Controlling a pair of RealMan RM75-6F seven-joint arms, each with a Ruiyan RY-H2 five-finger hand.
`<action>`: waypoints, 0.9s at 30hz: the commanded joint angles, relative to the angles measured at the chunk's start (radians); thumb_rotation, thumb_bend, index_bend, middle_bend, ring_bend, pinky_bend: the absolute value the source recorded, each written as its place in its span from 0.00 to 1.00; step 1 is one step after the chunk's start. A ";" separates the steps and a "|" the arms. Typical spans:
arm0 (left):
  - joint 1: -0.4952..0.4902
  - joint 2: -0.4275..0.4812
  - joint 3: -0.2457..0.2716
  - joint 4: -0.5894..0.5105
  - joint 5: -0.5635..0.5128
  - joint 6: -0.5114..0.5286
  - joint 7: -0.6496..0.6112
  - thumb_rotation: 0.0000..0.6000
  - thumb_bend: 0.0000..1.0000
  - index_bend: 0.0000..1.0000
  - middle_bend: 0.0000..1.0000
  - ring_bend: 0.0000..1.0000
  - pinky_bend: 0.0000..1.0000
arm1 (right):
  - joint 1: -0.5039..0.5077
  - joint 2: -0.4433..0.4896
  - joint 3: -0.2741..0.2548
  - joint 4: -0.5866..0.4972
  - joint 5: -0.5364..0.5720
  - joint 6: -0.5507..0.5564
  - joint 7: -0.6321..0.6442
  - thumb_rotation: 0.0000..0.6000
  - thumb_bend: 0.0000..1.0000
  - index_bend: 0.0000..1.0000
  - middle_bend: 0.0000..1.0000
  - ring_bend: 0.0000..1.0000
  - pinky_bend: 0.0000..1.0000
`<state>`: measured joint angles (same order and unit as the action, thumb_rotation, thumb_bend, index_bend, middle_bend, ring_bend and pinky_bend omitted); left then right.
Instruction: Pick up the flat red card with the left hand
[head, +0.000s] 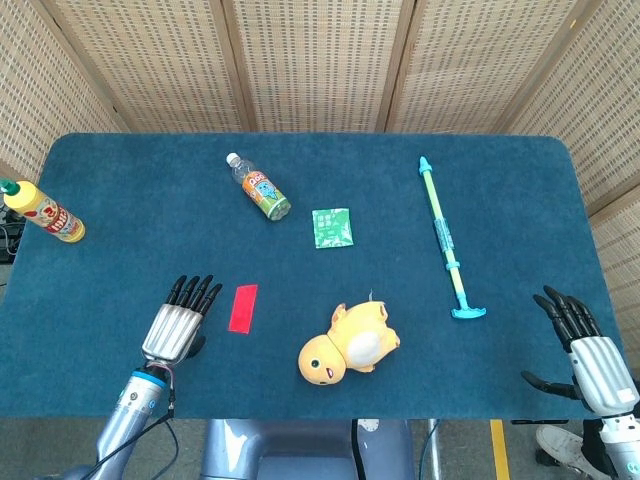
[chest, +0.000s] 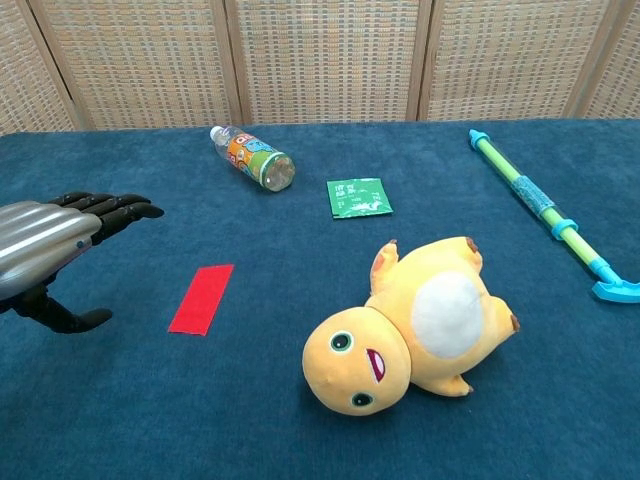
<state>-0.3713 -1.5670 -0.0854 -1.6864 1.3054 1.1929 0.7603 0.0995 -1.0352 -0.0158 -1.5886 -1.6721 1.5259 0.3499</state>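
Note:
The flat red card (head: 243, 307) (chest: 201, 298) lies on the blue table cloth, left of the yellow plush. My left hand (head: 179, 320) (chest: 55, 240) hovers just to the card's left, fingers stretched out and apart, thumb hanging below, holding nothing. It does not touch the card. My right hand (head: 587, 346) stays open at the table's front right corner and is absent from the chest view.
A yellow plush toy (head: 349, 343) lies right of the card. Farther back are a small drink bottle (head: 259, 187), a green sachet (head: 332, 227) and a green-blue water squirter (head: 445, 238). A yellow sauce bottle (head: 41, 211) sits at the left edge.

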 joint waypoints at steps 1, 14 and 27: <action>-0.018 -0.040 -0.008 0.019 -0.039 -0.011 0.029 1.00 0.33 0.00 0.00 0.00 0.00 | 0.001 0.000 0.000 0.002 0.000 -0.001 0.004 1.00 0.00 0.00 0.00 0.00 0.00; -0.061 -0.138 -0.010 0.088 -0.136 -0.017 0.098 1.00 0.33 0.00 0.00 0.00 0.00 | 0.005 0.007 -0.001 0.011 0.000 -0.003 0.045 1.00 0.00 0.00 0.00 0.00 0.00; -0.096 -0.199 -0.016 0.135 -0.162 0.005 0.133 1.00 0.33 0.00 0.00 0.00 0.00 | 0.010 0.011 -0.003 0.023 0.000 -0.010 0.081 1.00 0.00 0.00 0.00 0.00 0.00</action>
<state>-0.4653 -1.7632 -0.0992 -1.5538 1.1470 1.1981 0.8907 0.1097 -1.0242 -0.0183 -1.5659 -1.6718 1.5160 0.4309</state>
